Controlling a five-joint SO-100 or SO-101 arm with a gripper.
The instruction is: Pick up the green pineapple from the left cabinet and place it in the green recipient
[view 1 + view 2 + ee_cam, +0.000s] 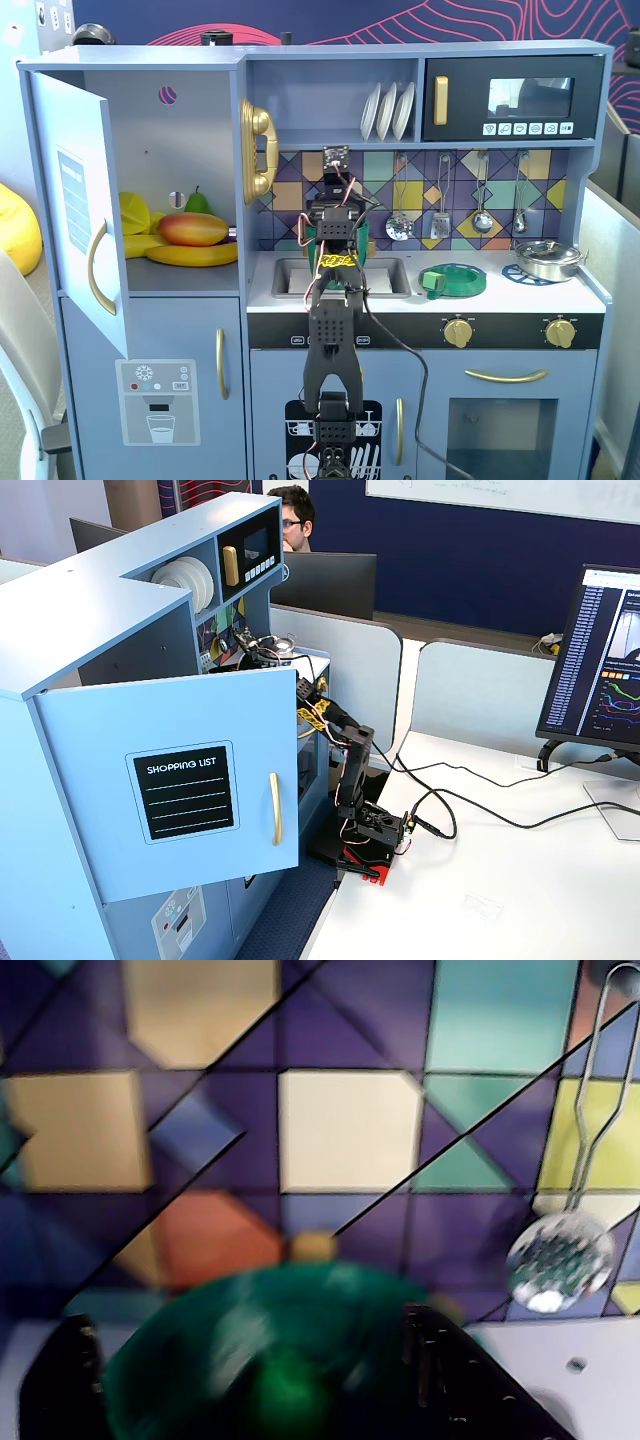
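Note:
In the wrist view my gripper (248, 1320) is open, its black fingers (440, 1370) wide apart on either side of the dark-green recipient (200, 1360), which is blurred. A bright-green blob, the green pineapple (285, 1395), shows low inside the pot between the jaws; I cannot tell if anything touches it. In a fixed view the arm (335, 250) reaches over the sink and hides the pot except a green edge (368, 243). The left cabinet (180, 130) stands with its door (75, 200) open; no pineapple shows inside.
The cabinet holds a mango (193, 229), bananas (190, 255) and a pear (198, 202). A flat green ring (455, 280) and a metal pan (548, 260) sit on the counter. Utensils hang on the tiled backsplash; a strainer (560, 1260) is close on the right.

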